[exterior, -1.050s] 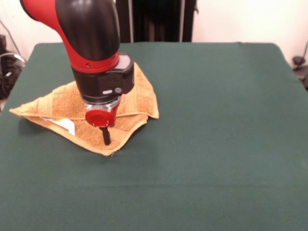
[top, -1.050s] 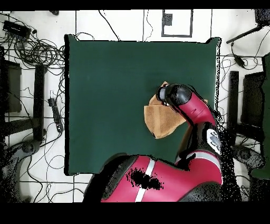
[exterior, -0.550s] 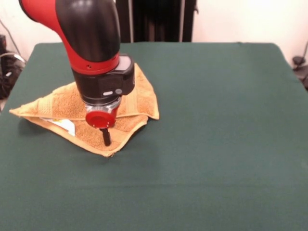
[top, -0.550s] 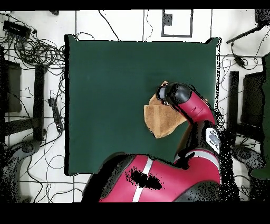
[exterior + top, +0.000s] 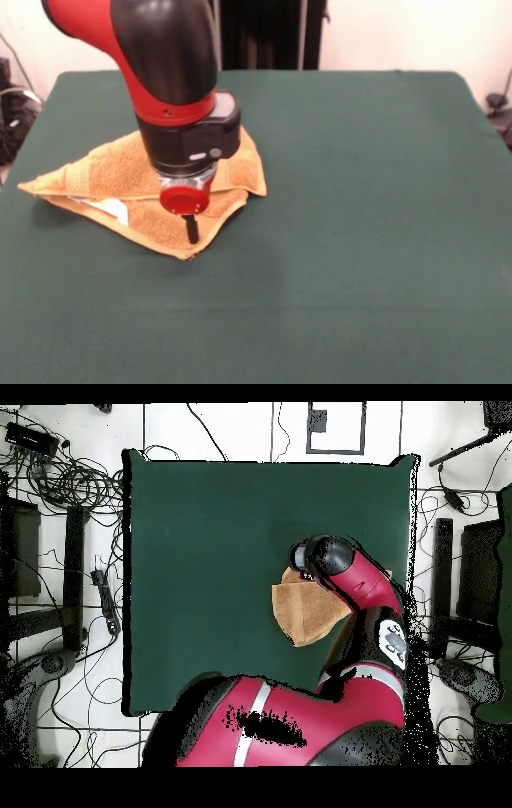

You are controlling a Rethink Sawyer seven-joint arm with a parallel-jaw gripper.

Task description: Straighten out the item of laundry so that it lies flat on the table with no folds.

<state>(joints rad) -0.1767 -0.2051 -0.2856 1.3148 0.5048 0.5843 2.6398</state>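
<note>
Towel (image 5: 120, 172): folded over itself into a rough triangle, so not flat; lies near the surface's left edge in the front view, about midway between near and far edges, well apart from the right edge.
Layers: upper flap draped across a lower layer, whose edge peeks out along the near side; white tag (image 5: 108, 208) showing at that lower edge, which suggests an underside turned up.
Long axis: roughly parallel to the near edge of the surface, with one narrow point aimed at the left edge and a blunter corner aimed toward the centre.
Surface (image 5: 360, 240): dark green cloth, bare apart from the towel.
Gripper (image 5: 190, 228): set low over the towel's near-right corner, apparently placed there to take the fold's free edge.
Fingers: seen as a single dark stub, tip at or just above the cloth; cannot tell whether parted or pinched, nor whether cloth is caught.
Overhead view: arm covers much of the towel (image 5: 305, 612).
Task stage: judged early, fold not yet opened.
</note>
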